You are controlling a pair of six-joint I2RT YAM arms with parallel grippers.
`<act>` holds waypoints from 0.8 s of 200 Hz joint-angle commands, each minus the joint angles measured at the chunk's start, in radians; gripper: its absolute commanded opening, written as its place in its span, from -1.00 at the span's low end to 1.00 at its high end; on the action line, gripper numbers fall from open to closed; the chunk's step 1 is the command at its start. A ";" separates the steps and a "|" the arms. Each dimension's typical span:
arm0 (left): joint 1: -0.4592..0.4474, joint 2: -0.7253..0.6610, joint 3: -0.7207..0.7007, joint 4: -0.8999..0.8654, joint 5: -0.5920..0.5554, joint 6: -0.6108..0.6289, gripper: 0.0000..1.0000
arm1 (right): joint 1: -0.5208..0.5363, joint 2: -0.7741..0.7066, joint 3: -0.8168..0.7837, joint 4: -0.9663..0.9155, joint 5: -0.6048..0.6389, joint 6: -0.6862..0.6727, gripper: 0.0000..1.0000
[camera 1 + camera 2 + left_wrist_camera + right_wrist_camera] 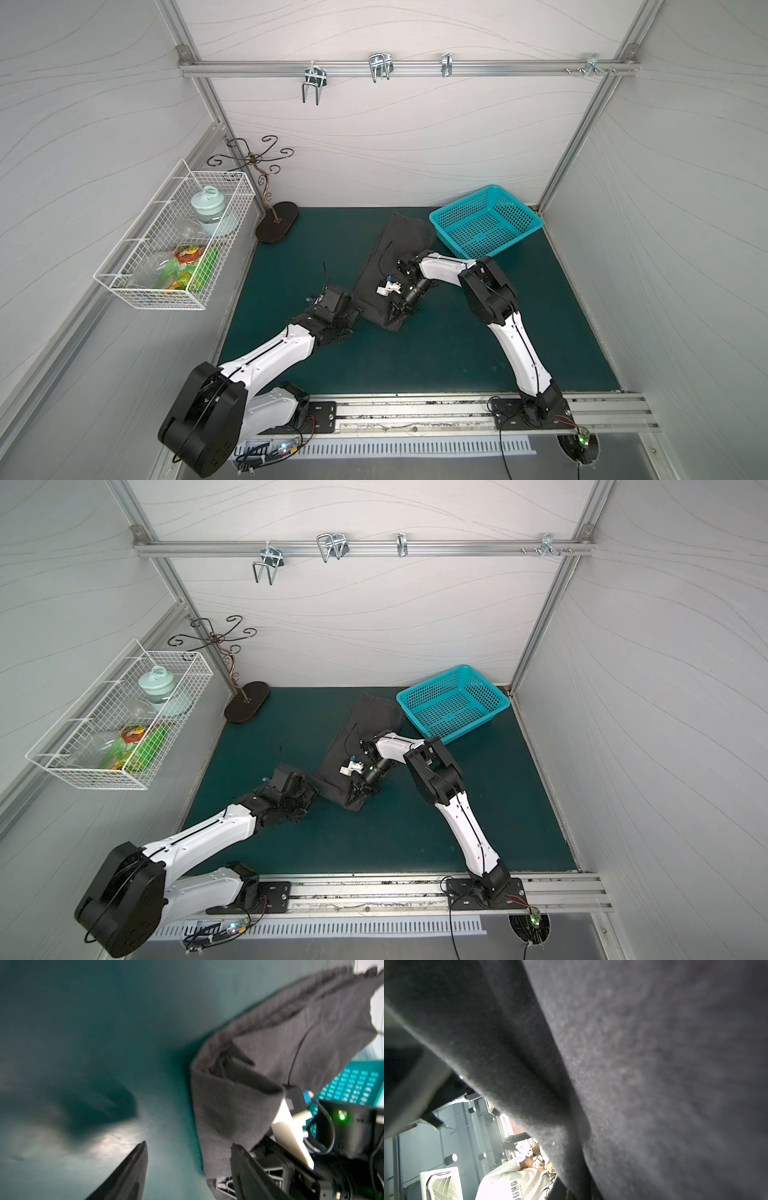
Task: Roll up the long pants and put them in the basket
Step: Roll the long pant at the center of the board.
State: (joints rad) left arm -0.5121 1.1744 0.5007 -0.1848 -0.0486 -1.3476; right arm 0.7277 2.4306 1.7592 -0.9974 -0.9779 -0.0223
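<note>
The long pants (390, 257) are lying folded just beside the teal basket (445, 237); I am clamping the right gripper (394, 312) on their end farthest from it, the left gripper (189, 1145) standing with jaws apart.

Even overhead light, soft shadows, bowed edges, long pants (654, 1064) blurred in wrist views

I count two claws of mine: left claw (189, 1145) and right claw (392, 316). One pair of long pants (386, 257), just beside the one teal basket (444, 235). Well apart from that basket: one white wire basket (145, 297) and one scrolled metal stand (277, 226). High above the basket, four metal hooks (380, 66) on one rail (519, 68).
</note>
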 commanded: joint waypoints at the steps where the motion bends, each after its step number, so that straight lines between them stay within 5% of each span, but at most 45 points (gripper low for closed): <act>1: -0.059 0.020 0.024 0.133 -0.064 -0.015 0.39 | 0.004 0.105 -0.047 -0.123 0.106 0.062 -1.00; 100: -0.106 0.101 -0.143 0.370 -0.150 -0.047 0.44 | -0.036 0.111 -0.043 -0.094 0.069 0.079 -1.00; 160: -0.111 0.245 -0.147 0.513 -0.129 -0.058 0.45 | -0.055 0.124 -0.072 -0.067 -0.079 0.117 -1.00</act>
State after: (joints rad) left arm -0.6170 1.3579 0.3710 0.3161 -0.1921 -1.3930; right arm 0.6910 2.4500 1.7550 -1.0111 -1.0916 0.0109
